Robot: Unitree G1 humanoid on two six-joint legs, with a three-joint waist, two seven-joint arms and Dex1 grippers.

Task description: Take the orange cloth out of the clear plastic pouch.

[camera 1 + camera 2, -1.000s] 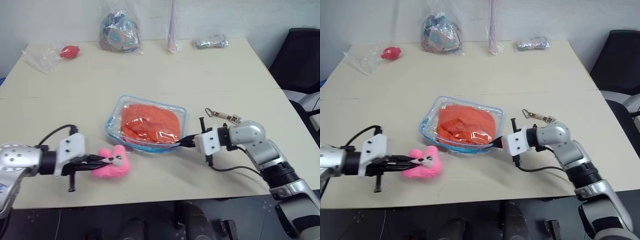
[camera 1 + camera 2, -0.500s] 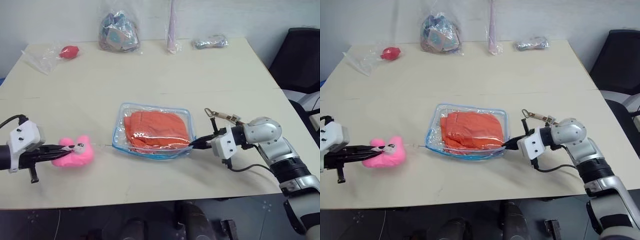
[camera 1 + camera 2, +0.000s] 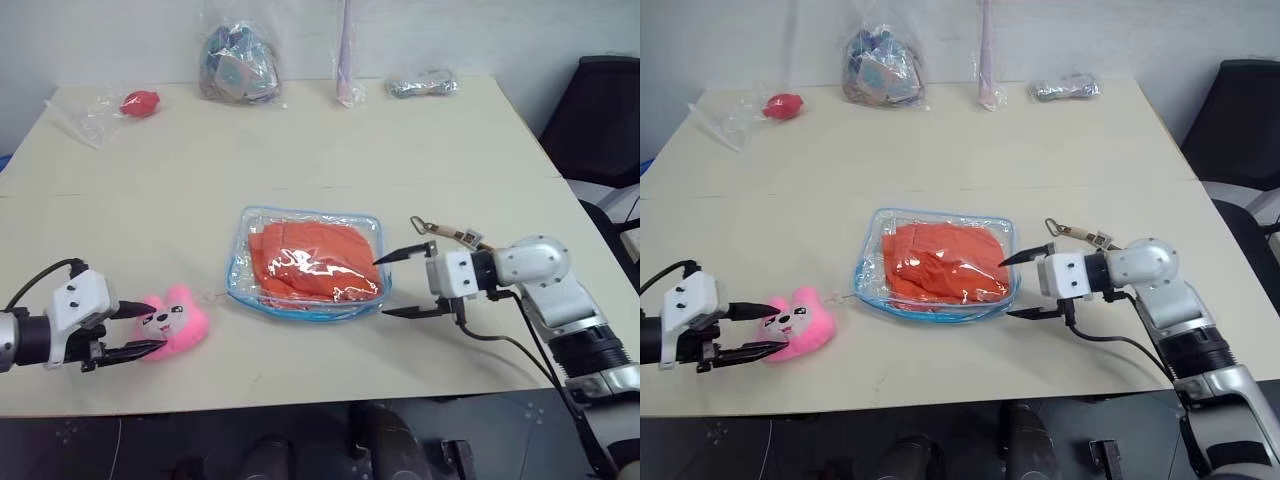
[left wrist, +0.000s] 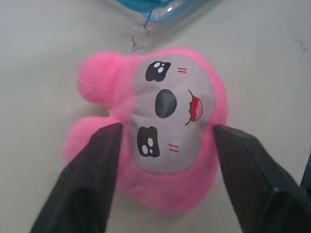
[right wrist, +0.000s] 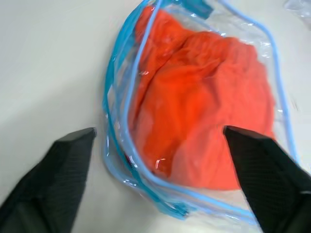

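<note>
Both pincers have let go since a second ago: the left pincer [image 3: 140,331], then pinched shut on the pink plush toy [image 3: 176,318], now stands spread with one finger on each side of it, and the right pincer [image 3: 398,284], then closed on the pouch's edge, now gapes wide just off that edge.

Nearest, at about eight o'clock on the bench [image 3: 330,150], the left arm reaches in low, its pincer pointing toward the middle. The toy lies face up between the fingers [image 4: 92,165] (a small metal ring links it to the pouch's zipper trim).

At the centre, the clear plastic pouch [image 3: 243,270] lies flat with the orange cloth [image 3: 315,272] inside it. At four o'clock the right arm lies bent at the wrist, its pincer turned sideways toward the pouch, one finger above the other. A small clip with a strap [image 3: 447,233] lies just behind that wrist.

Farthest, along the back edge: a red thing in a clear bag [image 3: 138,102] at eleven o'clock, a crinkly bag of mixed items [image 3: 236,65] and a narrow pink thing [image 3: 346,60] near twelve, a silvery packet [image 3: 422,84] at one.
</note>
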